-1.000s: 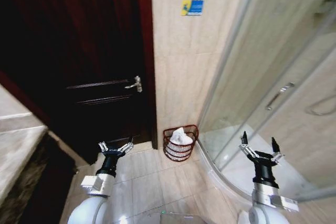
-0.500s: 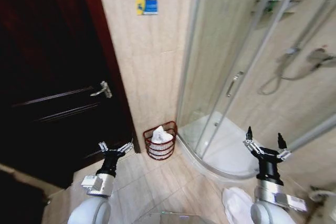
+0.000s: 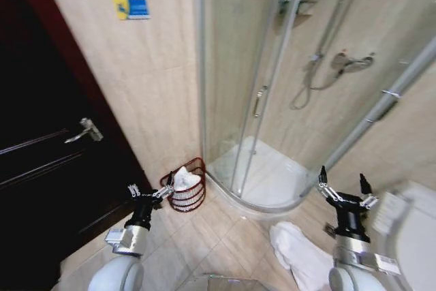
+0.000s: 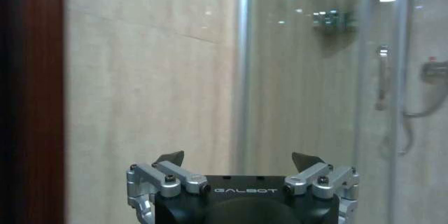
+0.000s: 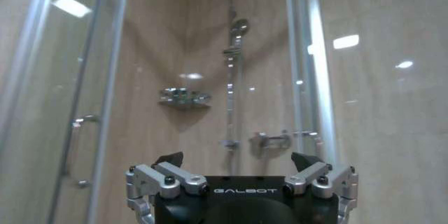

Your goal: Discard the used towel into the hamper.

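The used towel (image 3: 298,253) is a crumpled white cloth on the tiled floor, just left of my right arm. The hamper (image 3: 187,193), a small red-brown openwork basket, stands against the wall by the shower's corner with something white inside it. My left gripper (image 3: 150,189) is held up open and empty, just left of the hamper in the head view. On the other side my right gripper (image 3: 342,178) is raised, open and empty, above and to the right of the towel. The wrist views show the left gripper (image 4: 238,158) and right gripper (image 5: 238,157) with jaws spread wide.
A curved glass shower enclosure (image 3: 255,100) with a white tray (image 3: 272,178) fills the middle. A dark wooden door (image 3: 48,168) is at the left. A white toilet (image 3: 409,226) sits at the right edge. Bare floor tiles (image 3: 225,236) lie between hamper and towel.
The whole picture has shifted left, so the camera has turned right. The towel on the floor and the toilet have come into view. Both grippers stay raised and open.
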